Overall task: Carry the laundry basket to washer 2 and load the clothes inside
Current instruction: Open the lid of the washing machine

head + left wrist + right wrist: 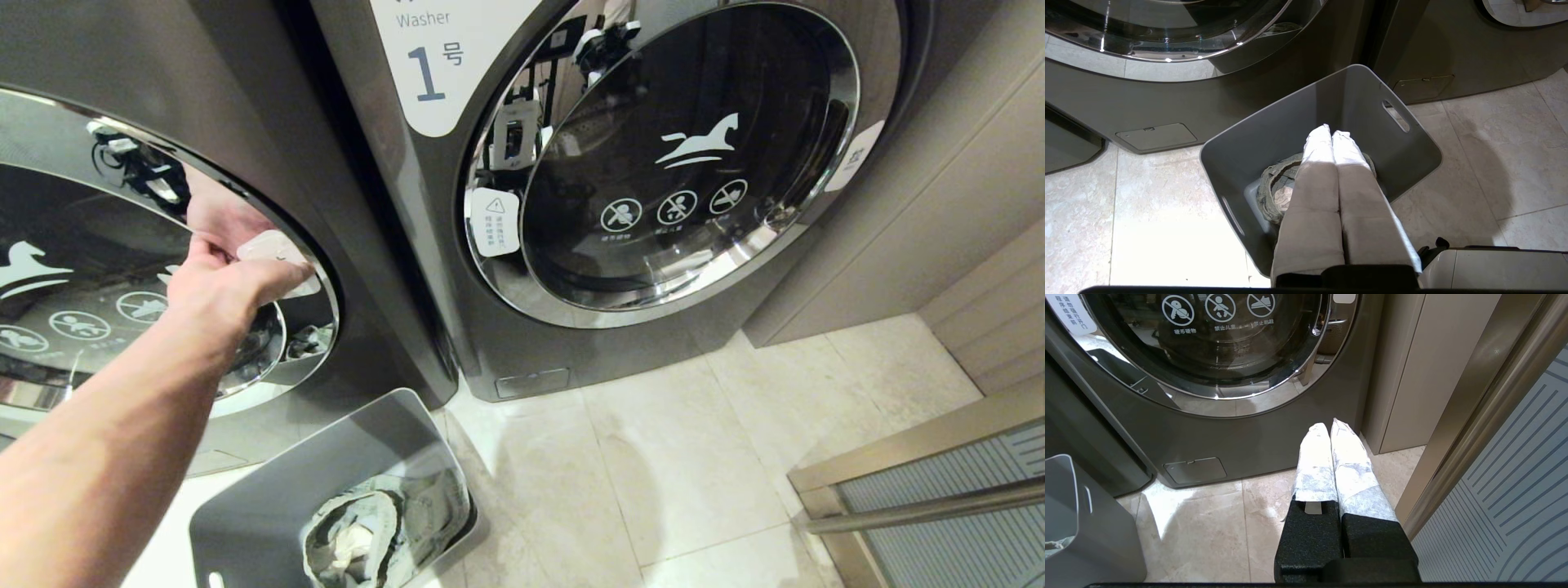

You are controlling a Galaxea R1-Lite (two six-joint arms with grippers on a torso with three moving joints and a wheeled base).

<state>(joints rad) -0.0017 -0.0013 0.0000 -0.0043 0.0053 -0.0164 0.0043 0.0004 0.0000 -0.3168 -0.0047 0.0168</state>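
Laundry basket [269,506] stands on the pale tiled floor [694,457], right in front of the left-hand washer [245,106] and just beside the gap between the two machines. Grey tub, smooth walls, slot handle [1395,115] visible in a short side. Clothes [384,523] lie inside it at the bottom: a bundle of faded grey-green fabric with a thick seam and a white inner patch.

Left-hand washer: dark grey, chrome-ringed round door [155,269]; its number label is not in view. A person's hand [220,282] reaches in from the lower left of the head view and grips the white tab [277,253] at the door's right edge, with the bare forearm stretched across the frame. Whether the door is latched or ajar cannot be told.

Right-hand washer [620,163]: label reads "Washer 1", door closed, horse logo and three prohibition icons on the glass.

Left gripper [1331,132]: hangs above the basket's opening, over the clothes, fingers pressed together, nothing between them. No contact with the fabric visible.

Right gripper [1327,426]: hangs above the floor in front of the right-hand washer, well back from the beige cabinet panel [1425,367], fingers pressed together, empty.

Neither arm shows in the head view.
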